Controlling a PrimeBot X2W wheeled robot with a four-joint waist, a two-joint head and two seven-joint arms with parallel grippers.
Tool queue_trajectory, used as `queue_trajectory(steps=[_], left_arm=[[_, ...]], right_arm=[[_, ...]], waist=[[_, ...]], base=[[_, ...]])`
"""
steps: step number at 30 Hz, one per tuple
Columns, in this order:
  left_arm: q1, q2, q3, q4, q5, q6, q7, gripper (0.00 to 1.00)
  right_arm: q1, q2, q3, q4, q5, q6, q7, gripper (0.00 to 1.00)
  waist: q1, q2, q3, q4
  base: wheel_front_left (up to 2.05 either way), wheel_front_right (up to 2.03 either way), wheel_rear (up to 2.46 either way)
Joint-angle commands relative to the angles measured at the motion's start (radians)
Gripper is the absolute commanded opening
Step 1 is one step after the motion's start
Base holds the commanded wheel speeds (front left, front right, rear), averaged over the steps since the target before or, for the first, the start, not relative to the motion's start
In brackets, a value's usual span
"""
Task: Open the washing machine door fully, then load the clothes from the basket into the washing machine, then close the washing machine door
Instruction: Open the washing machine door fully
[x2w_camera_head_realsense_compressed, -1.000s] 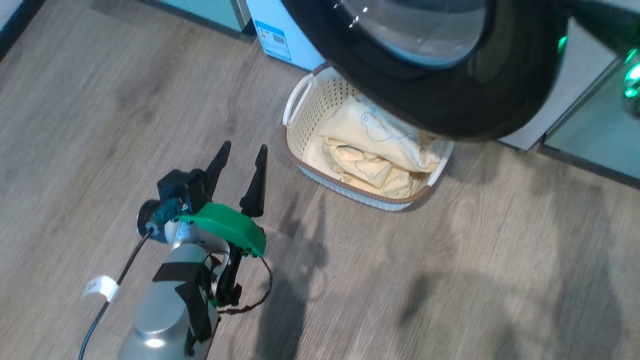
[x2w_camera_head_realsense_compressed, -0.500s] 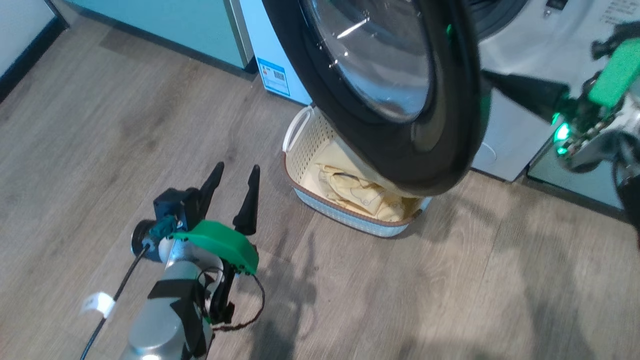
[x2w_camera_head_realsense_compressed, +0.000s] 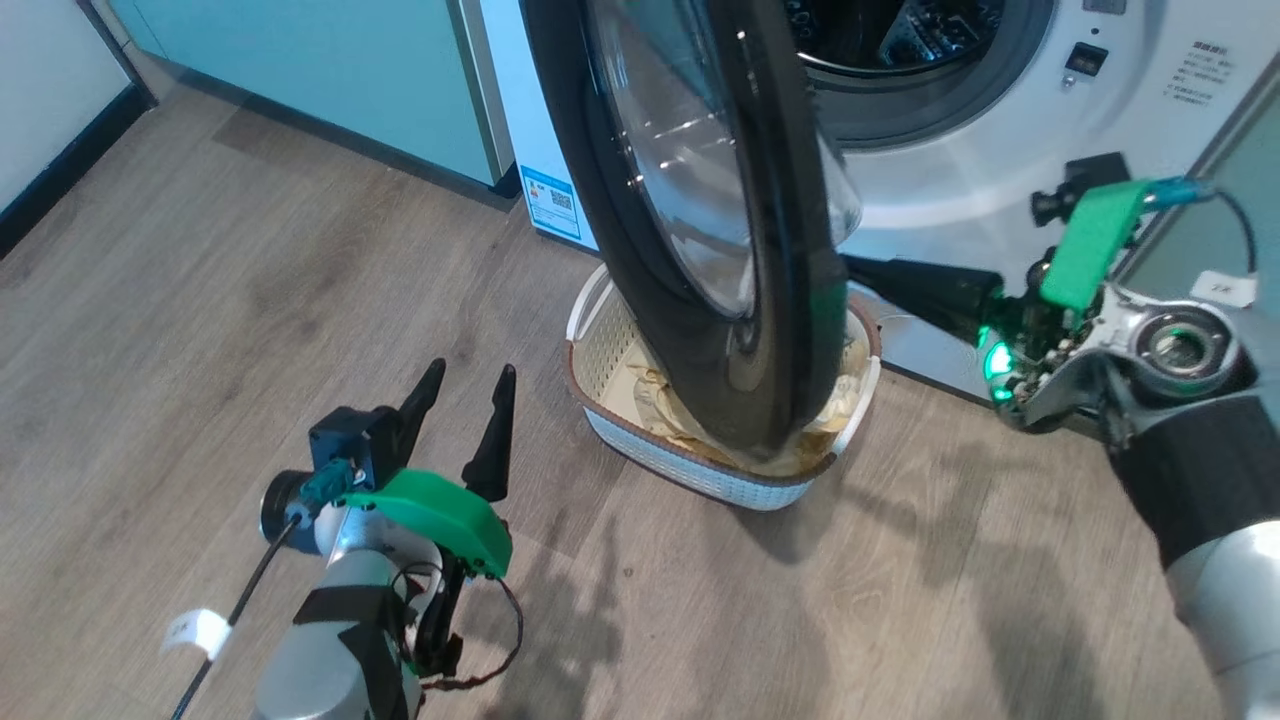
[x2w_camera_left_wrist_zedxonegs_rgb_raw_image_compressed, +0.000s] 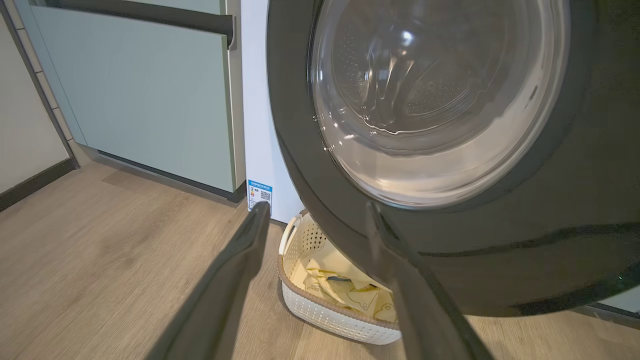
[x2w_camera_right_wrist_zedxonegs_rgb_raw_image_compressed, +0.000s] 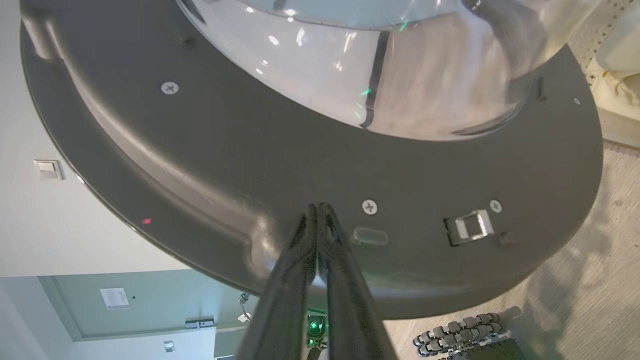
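Washing machine door (x2w_camera_head_realsense_compressed: 690, 200), head view: the large round glossy black-rimmed door with a bulging clear glass bowl stands swung out, about edge-on, from the white front-loading washing machine (x2w_camera_head_realsense_compressed: 950, 200). Its lower rim hangs over the small cream perforated plastic basket (x2w_camera_head_realsense_compressed: 690, 478) on the wooden floor (x2w_camera_head_realsense_compressed: 250, 300), and pale yellow soft clothes (x2w_camera_head_realsense_compressed: 650, 395) peep out beneath.
Head view, right gripper (x2w_camera_head_realsense_compressed: 858, 268): long dark fingers pressed together, holding nothing, tips against the door's inner side.
Head view, left gripper (x2w_camera_head_realsense_compressed: 470, 370): spread wide, empty, low to the side of the basket and apart from it.
Head view, step as I judge it: the washing machine door is only partway open, so push it round its hinge until it lies right back.
Head view, writing: the blue label sticker (x2w_camera_head_realsense_compressed: 553, 200) low on the machine shows a square code, and its print is too small to read. The small dark print (x2w_camera_head_realsense_compressed: 1195, 70) on the front and the white tag (x2w_camera_head_realsense_compressed: 1220, 288) on the right arm are illegible.
Left wrist view: the door's outer face looms just ahead of the open fingers. I'd hold this arm out of the door's swing.
Right wrist view: the closed tips sit on the dark inner rim below the glass, beside a screw (x2w_camera_right_wrist_zedxonegs_rgb_raw_image_compressed: 369, 206) and near the latch hook (x2w_camera_right_wrist_zedxonegs_rgb_raw_image_compressed: 470, 227). I'd push on the rim, not the glass, and follow the arc so that the tips don't skid off.
Right wrist view, writing: a white notice (x2w_camera_right_wrist_zedxonegs_rgb_raw_image_compressed: 116, 298) on a pale green panel is unreadable.
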Motion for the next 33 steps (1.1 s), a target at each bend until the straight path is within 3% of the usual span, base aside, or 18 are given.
queue_trajectory(steps=[1,20,33], left_arm=[[-0.018,0.023,0.041,-0.026,0.01,-0.004,-0.006,1.0],[-0.015,0.023,0.046,-0.031,0.005,-0.007,-0.006,1.0],[-0.007,0.023,0.063,-0.022,0.015,-0.008,-0.006,1.0]], right_arm=[[-0.011,0.022,0.007,-0.04,0.003,0.004,0.003,0.0],[0.023,0.056,0.1,-0.097,0.109,0.004,-0.045,0.0],[0.066,0.056,0.09,-0.108,0.132,0.004,-0.08,0.0]], waist=[[0.0001,-0.0001,-0.001,0.0],[0.0001,-0.0001,0.005,-0.007],[0.0001,-0.0001,-0.026,-0.035]], base=[[0.0,0.0,0.0],[0.0,0.0,0.0],[0.0,0.0,0.0]])
